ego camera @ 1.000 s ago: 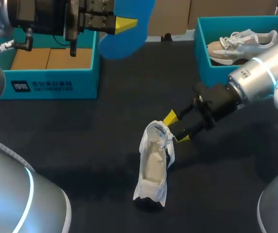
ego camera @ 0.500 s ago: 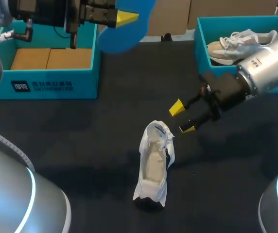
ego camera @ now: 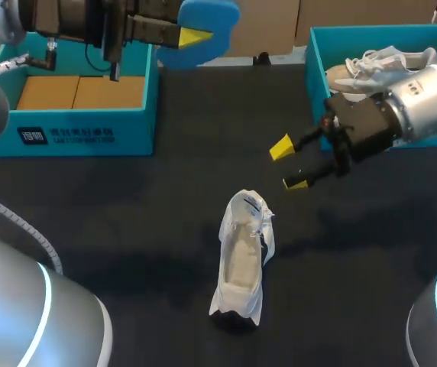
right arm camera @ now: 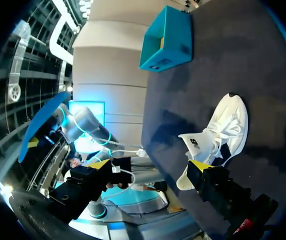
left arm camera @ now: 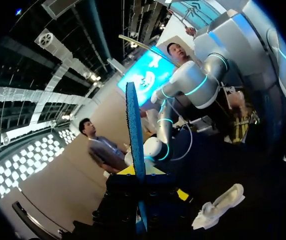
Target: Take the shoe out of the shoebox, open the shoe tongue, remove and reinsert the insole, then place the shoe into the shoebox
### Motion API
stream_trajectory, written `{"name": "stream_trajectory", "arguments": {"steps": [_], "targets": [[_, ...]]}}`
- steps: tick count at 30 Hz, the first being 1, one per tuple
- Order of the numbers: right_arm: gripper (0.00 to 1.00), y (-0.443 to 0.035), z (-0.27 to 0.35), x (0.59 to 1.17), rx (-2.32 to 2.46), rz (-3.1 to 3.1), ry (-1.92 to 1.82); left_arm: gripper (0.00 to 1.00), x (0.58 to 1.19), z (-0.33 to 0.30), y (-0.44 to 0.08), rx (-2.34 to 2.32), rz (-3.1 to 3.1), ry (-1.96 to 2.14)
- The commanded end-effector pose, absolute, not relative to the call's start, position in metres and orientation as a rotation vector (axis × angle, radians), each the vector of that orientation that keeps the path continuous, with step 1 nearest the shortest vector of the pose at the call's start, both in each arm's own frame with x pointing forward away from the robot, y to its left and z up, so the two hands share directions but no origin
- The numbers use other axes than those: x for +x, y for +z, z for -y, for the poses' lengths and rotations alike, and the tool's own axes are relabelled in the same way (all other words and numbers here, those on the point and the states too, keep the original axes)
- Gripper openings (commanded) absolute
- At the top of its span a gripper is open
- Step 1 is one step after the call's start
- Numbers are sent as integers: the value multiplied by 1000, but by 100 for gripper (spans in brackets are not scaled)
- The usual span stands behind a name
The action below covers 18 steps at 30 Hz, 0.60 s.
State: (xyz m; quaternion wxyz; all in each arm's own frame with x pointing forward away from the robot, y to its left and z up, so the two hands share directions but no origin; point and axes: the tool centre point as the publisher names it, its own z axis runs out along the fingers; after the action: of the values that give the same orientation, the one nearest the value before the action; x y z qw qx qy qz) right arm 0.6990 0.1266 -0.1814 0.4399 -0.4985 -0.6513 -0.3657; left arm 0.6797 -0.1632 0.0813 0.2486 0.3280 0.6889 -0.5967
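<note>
A white shoe [ego camera: 243, 260] stands on the black table near its middle, with its opening facing up. Its blue insole [ego camera: 205, 29] is held high above the table's far left part, with my left gripper [ego camera: 190, 37] shut on it. In the left wrist view the insole [left arm camera: 134, 130] stands edge-on between the fingers, and the shoe [left arm camera: 218, 206] lies far below. My right gripper [ego camera: 289, 165] hangs open beyond the shoe to its right and touches nothing. In the right wrist view the shoe [right arm camera: 218, 135] lies ahead of the spread right gripper [right arm camera: 149, 165].
A teal shoebox [ego camera: 138, 115] with a cardboard floor stands at the far left. A second teal box [ego camera: 318, 84] at the far right holds another pale shoe [ego camera: 383, 61]. Bare black tabletop lies around the shoe.
My right gripper has drawn back from the shoe's upper end, up and to the right, staying open. The left gripper with the insole has shifted slightly farther away.
</note>
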Motion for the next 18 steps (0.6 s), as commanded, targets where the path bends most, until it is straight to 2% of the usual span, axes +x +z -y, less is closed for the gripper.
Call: {"name": "stream_trajectory", "arguments": {"steps": [1, 13, 18], "targets": [[100, -169, -119, 699, -1286, 1583, -937, 0, 679, 160, 62, 1027, -1712, -1609], [100, -169, -119, 699, -1286, 1583, -937, 0, 679, 160, 62, 1027, -1712, -1609], [100, -159, -117, 707, -1265, 1594, -961, 0, 675, 168, 52, 1140, -1543, -1463]]}}
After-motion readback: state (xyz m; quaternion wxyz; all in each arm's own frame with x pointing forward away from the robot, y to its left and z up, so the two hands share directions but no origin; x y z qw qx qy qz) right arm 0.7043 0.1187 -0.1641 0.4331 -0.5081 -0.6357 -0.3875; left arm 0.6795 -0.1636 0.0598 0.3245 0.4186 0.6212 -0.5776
